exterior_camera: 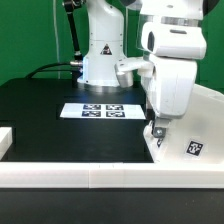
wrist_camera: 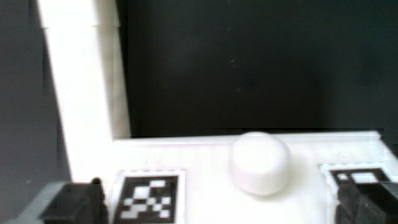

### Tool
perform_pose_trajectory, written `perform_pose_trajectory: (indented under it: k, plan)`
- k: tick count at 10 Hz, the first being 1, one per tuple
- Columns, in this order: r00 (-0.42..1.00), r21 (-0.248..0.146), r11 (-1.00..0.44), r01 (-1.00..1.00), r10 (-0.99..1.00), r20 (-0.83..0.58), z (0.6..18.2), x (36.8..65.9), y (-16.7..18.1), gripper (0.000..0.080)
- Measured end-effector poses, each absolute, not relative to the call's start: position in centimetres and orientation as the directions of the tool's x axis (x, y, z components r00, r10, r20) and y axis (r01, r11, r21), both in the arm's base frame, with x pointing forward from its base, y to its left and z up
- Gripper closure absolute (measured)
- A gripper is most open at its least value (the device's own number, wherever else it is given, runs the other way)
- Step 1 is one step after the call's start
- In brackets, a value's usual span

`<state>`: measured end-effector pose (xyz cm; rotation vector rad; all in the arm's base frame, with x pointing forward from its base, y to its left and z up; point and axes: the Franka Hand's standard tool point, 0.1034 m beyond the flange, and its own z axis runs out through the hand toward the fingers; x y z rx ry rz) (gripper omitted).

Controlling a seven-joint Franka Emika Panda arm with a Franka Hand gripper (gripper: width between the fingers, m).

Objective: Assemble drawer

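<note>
The arm's gripper [exterior_camera: 156, 129] hangs over the white plastic drawer part [exterior_camera: 185, 135] with its round knob [wrist_camera: 260, 163] — fingers look spread, holding nothing — so go down slowly and straight.

A black table [exterior_camera: 50, 115] carries the scene. The marker board [exterior_camera: 103, 110], a flat white strip of square tags, lies on it well apart from the gripper [exterior_camera: 157, 131]. A white drawer part [exterior_camera: 185, 148] with a square tag rests directly beneath the gripper. A low white border rail [exterior_camera: 60, 174] edges the table.
</note>
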<state>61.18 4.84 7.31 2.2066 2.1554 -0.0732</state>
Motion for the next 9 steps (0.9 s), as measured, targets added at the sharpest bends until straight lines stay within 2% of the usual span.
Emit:
perform_pose_trajectory:
  k: [2, 5, 6, 7, 8, 9]
  plan:
    - [-0.027, 0.004, 0.027, 1.0, 0.996, -0.081, 7.7, 61.6, 3.5, 0.015]
    - [-0.104, -0.003, 0.104, 0.995, 0.99, -0.092, 7.5, 61.6, -2.3, 0.015]
    - [-0.101, 0.021, 0.104, 0.994, 0.99, -0.096, 8.4, 62.1, -3.6, 0.015]
    - [-0.091, 0.07, 0.098, 0.993, 0.991, -0.098, 9.9, 62.5, -3.8, 0.015]
    - [-0.074, 0.137, 0.085, 0.987, 0.993, -0.087, 10.7, 62.2, -3.4, 0.015]
    - [-0.072, 0.15, 0.084, 0.985, 0.994, -0.081, 10.6, 60.9, -3.1, 0.015]
